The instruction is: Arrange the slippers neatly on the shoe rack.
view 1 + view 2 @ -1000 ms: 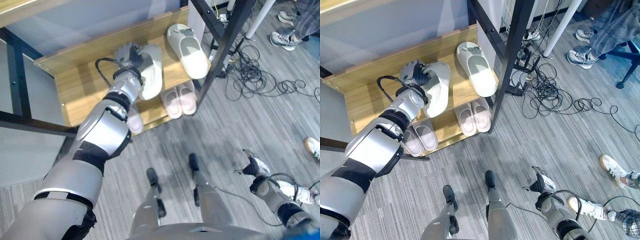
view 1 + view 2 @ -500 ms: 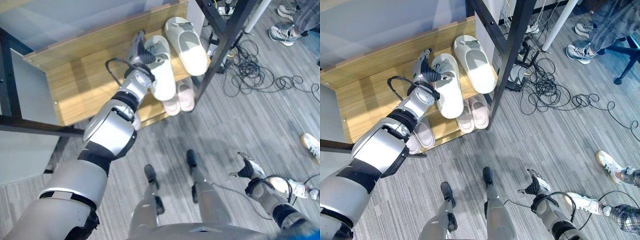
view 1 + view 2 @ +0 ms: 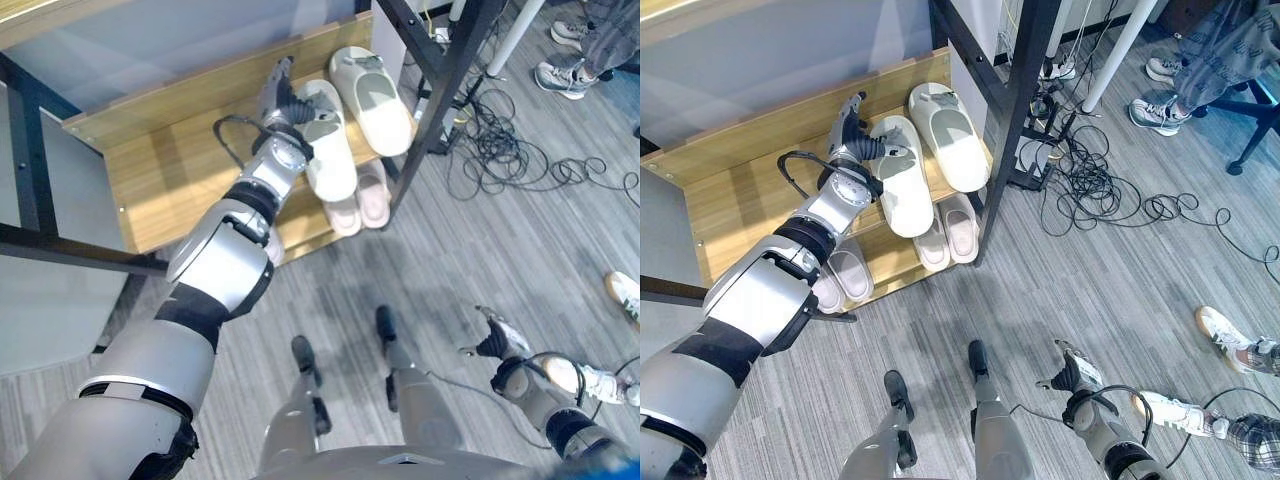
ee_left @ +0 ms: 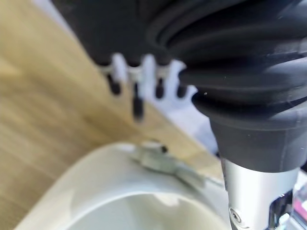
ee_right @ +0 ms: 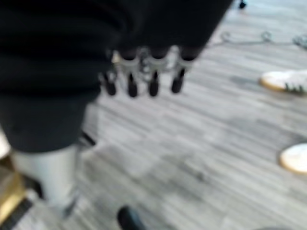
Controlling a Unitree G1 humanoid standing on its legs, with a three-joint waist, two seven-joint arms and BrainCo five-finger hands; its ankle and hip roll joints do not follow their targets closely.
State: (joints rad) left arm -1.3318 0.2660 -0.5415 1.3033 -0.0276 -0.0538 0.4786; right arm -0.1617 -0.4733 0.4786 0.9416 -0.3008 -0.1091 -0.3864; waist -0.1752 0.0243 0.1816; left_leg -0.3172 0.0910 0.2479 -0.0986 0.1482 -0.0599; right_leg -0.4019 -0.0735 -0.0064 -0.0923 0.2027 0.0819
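On the wooden shoe rack's (image 3: 160, 170) upper shelf lie two cream slippers side by side. The left slipper (image 3: 327, 140) has its toe end hanging over the shelf's front edge. The right slipper (image 3: 372, 88) lies close beside it. My left hand (image 3: 852, 128) rests against the left slipper's (image 4: 120, 191) outer side, open, its fingers (image 4: 136, 103) straight over the wood and the thumb by the strap. My right hand (image 3: 1075, 372) hangs low over the floor, open and holding nothing.
Two pairs of pale pink slippers (image 3: 945, 232) (image 3: 840, 275) sit on the lower shelf. A black metal post (image 3: 1015, 110) stands right of the rack. Cables (image 3: 510, 150) loop on the floor beyond it. A person's shoes (image 3: 565, 78) and a white sneaker (image 3: 1230, 335) are at right.
My left hand has pushed the left slipper rightward along the shelf until it lies close beside the other one. The hand's fingers have straightened. The right hand has stayed low.
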